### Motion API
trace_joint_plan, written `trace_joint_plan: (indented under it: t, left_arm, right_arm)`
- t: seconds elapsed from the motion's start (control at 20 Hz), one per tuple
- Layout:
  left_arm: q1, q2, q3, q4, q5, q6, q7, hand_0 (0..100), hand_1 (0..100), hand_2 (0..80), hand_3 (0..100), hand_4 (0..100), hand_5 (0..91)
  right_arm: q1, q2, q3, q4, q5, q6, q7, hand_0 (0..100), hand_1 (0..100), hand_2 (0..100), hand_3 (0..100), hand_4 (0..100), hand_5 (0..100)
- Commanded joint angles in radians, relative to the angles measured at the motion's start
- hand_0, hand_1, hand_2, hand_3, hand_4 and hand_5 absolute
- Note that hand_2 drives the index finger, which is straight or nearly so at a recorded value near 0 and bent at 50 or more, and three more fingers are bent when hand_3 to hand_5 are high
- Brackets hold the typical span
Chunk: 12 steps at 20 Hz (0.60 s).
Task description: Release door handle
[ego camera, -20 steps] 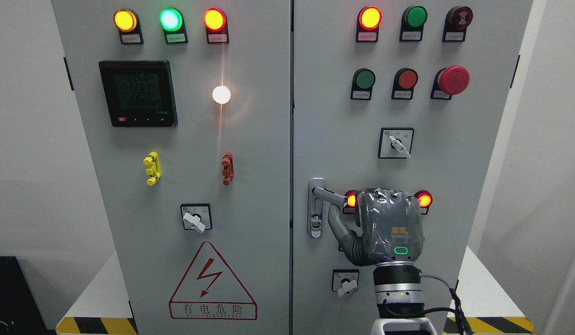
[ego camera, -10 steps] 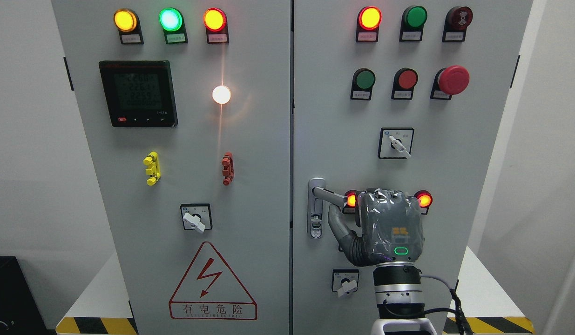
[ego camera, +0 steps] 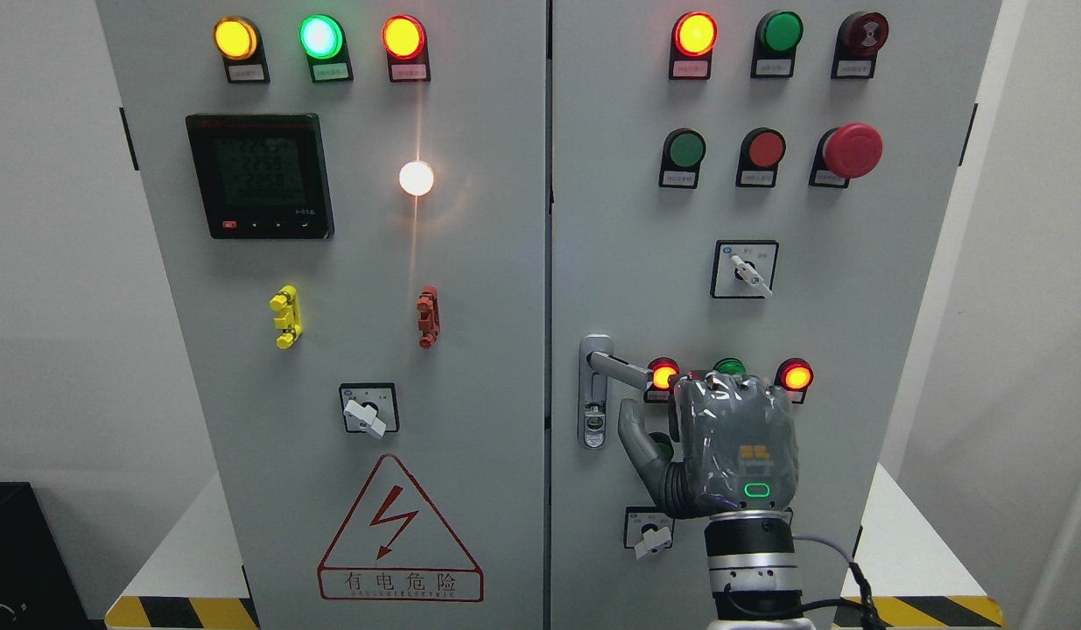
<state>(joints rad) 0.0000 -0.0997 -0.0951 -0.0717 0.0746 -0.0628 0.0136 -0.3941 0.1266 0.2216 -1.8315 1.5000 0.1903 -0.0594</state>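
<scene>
The silver door handle sits at the left edge of the right cabinet door. Its lever points right and slightly down. My right hand, grey and wrapped in clear film, comes up from the bottom edge and is seen from the back, just below and to the right of the lever's end. Its thumb sticks out to the left, below the lever and apart from it. The hand holds nothing. The left arm is out of view.
Two lit red lamps and a green button sit just above the hand. A rotary switch is beside the wrist and another is higher up. A red mushroom button is at the upper right. The left door is shut.
My right hand has dropped down and come off the lever. The green button behind it now shows. The thumb has moved lower, away from the lever. The lever has not moved.
</scene>
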Motion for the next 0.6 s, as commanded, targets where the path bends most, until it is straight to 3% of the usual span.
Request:
trace_joint_plan:
  t: [0.0,0.1,0.2,0.4,0.5,0.55]
  left_arm:
    - [0.017,0.0,0.0,0.0,0.001,0.0,0.0,12,56,0.0,0,0,0.0]
    - [0.017,0.0,0.0,0.0,0.001,0.0,0.0,12,56,0.0,0,0,0.0]
    - [0.017,0.0,0.0,0.0,0.001,0.0,0.0,12,56,0.0,0,0,0.0]
    - [0.017,0.0,0.0,0.0,0.001,0.0,0.0,12,56,0.0,0,0,0.0]
    - [0.017,0.0,0.0,0.0,-0.001,0.0,0.0,12,56,0.0,0,0,0.0]
    - [0.017,0.0,0.0,0.0,0.001,0.0,0.0,12,56,0.0,0,0,0.0]
  right_arm:
    - [0.101,-0.007,-0.068,-0.115,-0.003,-0.096,-0.016,49,31,74,100,95,95]
    - [0.133,-0.005,-0.134,-0.135,-0.003,-0.187,-0.028,49,30,67,100,90,86]
    - [0.168,-0.002,-0.209,-0.156,-0.004,-0.256,-0.028,49,29,59,87,80,72]
    - [0.184,-0.005,-0.369,-0.16,-0.142,-0.441,-0.022,48,27,46,73,69,60]
    - [0.184,-0.004,-0.41,-0.161,-0.172,-0.498,-0.019,48,25,33,59,59,47]
    - [0.185,-0.002,-0.419,-0.163,-0.173,-0.511,-0.023,48,25,31,57,57,45]
